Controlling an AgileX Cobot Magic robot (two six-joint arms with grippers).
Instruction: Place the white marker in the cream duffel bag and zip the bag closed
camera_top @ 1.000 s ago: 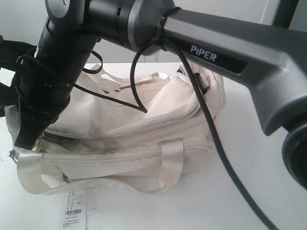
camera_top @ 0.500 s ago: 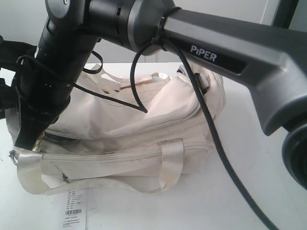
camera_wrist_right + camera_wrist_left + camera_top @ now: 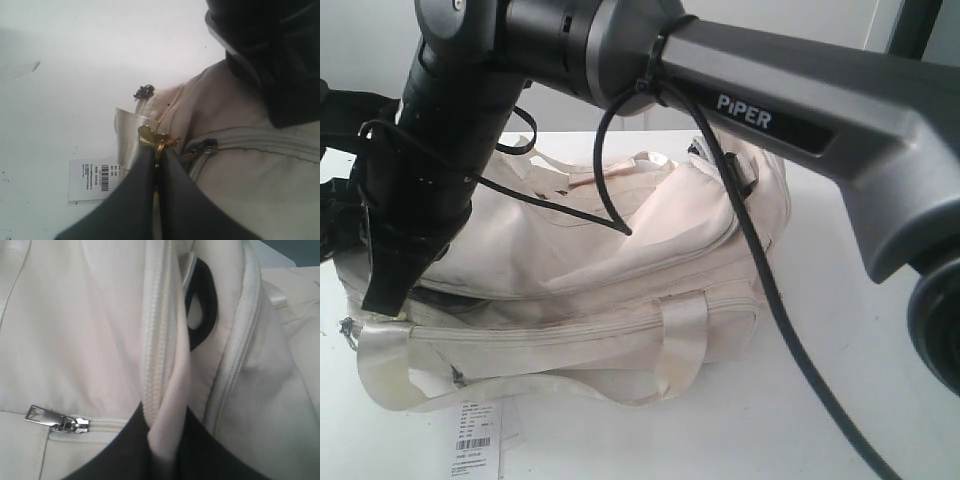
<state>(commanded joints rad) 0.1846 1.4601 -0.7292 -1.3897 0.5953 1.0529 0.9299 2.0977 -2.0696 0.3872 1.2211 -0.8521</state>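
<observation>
The right arm is a broad, matte dark-grey link with white "PiPER" lettering, meeting glossy black rounded joint housings. A black cable trails along it, cinched by a black cable tie. The right gripper has smooth dark-grey jaws tapering to narrow tips.

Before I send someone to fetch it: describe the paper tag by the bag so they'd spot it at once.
Start at the cream duffel bag on the white table. Along its near side, below the handle loop, a slip lies flat: the paper tag, the only thing printed with a barcode.
</observation>
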